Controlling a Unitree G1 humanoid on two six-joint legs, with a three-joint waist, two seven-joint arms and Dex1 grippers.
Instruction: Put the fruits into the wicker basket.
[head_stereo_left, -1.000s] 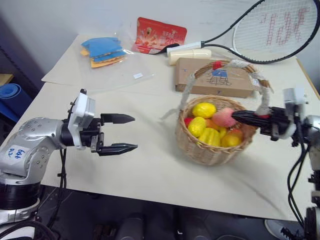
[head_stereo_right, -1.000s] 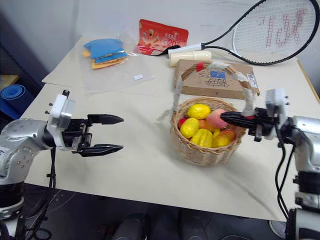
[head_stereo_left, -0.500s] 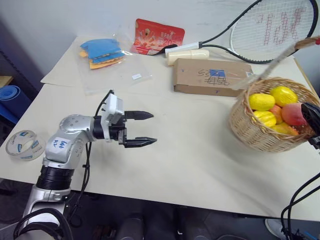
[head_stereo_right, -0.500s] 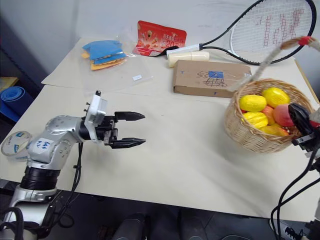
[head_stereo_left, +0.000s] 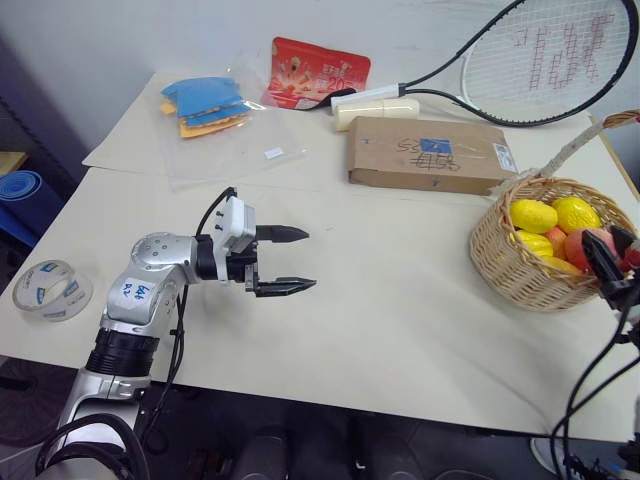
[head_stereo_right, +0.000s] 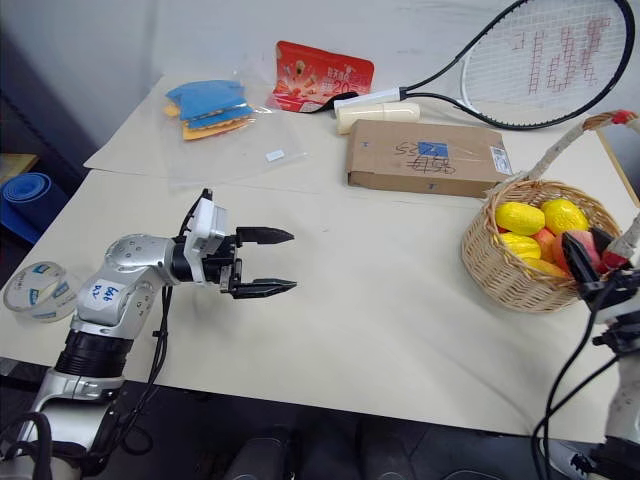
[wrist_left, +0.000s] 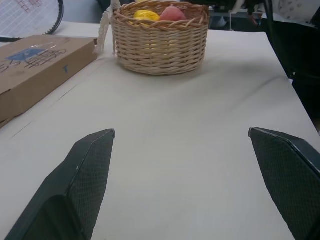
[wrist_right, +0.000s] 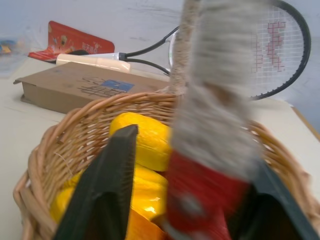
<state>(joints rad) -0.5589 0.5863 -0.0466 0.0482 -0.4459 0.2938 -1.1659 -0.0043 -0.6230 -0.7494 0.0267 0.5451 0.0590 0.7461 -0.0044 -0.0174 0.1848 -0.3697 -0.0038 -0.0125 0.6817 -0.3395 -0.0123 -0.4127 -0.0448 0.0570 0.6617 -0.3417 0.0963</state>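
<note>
So the wicker basket (head_stereo_left: 538, 258) has ended up way over at the right edge of the table (head_stereo_left: 400, 320), roughly 3 o'clock from the table's middle. A second ago it sat near the centre, just in front of the cardboard box (head_stereo_left: 430, 153), so it got dragged a good way to the right. The fruits (head_stereo_left: 553, 228) are all inside it: a few yellow lemon-like ones plus a pinkish peach (head_stereo_left: 585, 243) on the near right side. Nothing fruity left loose on the table that I can spot.

The right gripper (wrist_right: 185, 200) is right at the cloth-wrapped handle (wrist_right: 215, 95); its fingers have the handle sitting between them, and they look to be parting rather than clamped, though I honestly can't tell if they've fully let go yet.

The left gripper (head_stereo_left: 285, 260) hangs over bare table at about 9 o'clock from the middle, fingers spread wide, holding nothing.

My read: the loading is basically done, and this is just parking the basket and releasing it.
</note>
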